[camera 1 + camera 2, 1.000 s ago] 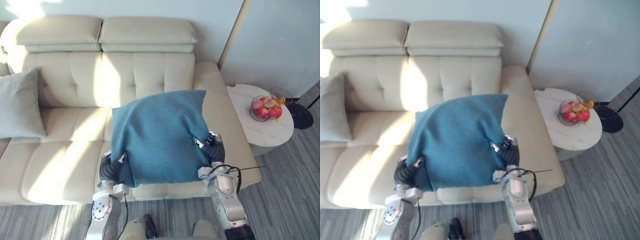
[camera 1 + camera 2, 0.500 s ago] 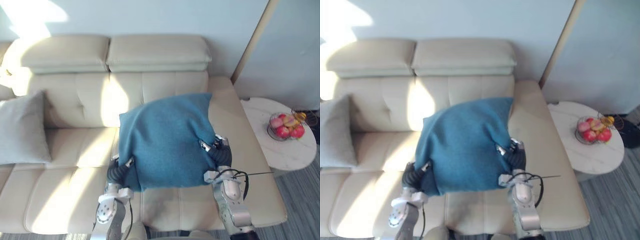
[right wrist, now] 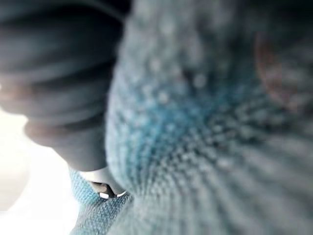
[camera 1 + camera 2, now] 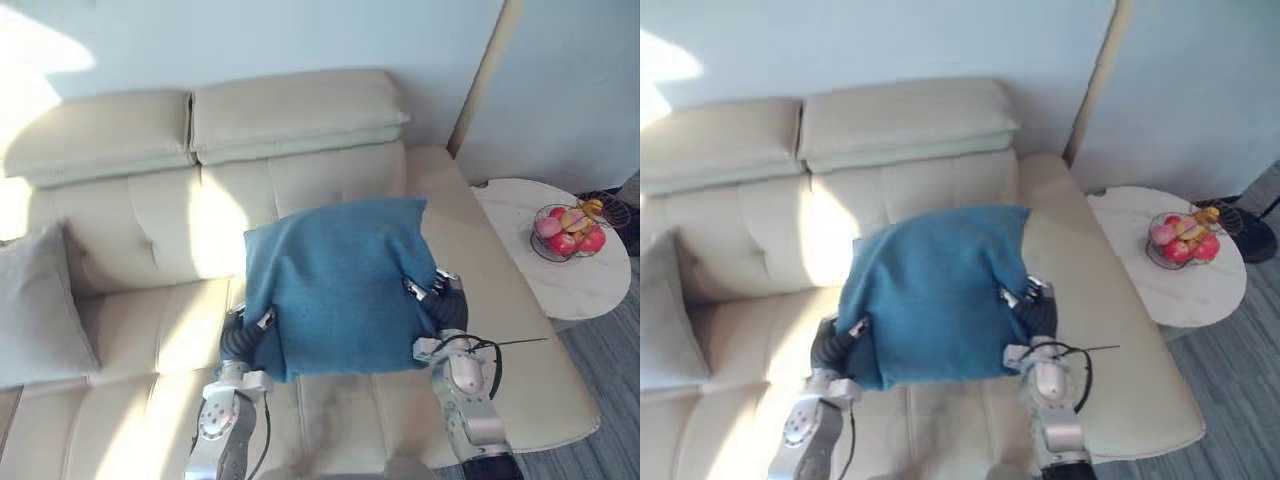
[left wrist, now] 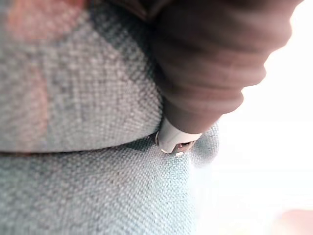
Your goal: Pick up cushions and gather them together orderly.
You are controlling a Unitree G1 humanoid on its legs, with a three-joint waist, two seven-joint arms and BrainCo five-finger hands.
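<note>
A large blue cushion (image 4: 340,285) hangs above the seat of the cream sofa (image 4: 290,130), held up between my two hands. My left hand (image 4: 240,342) presses against its lower left edge and my right hand (image 4: 448,308) against its right edge. The wrist views show each dark hand cover tight against the blue weave: left hand (image 5: 205,63) on the cushion (image 5: 88,196), right hand (image 3: 58,98) on the cushion (image 3: 220,147). A grey cushion (image 4: 35,310) leans against the sofa back at the far left.
A round white side table (image 4: 585,290) stands right of the sofa's arm, with a wire bowl of fruit (image 4: 568,232) on it. A wall runs behind the sofa. Bare seat stretches between the grey cushion and the blue one.
The camera has moved closer to the sofa, so the floor in front has dropped out of the picture. The blue cushion stays held between both hands as before.
</note>
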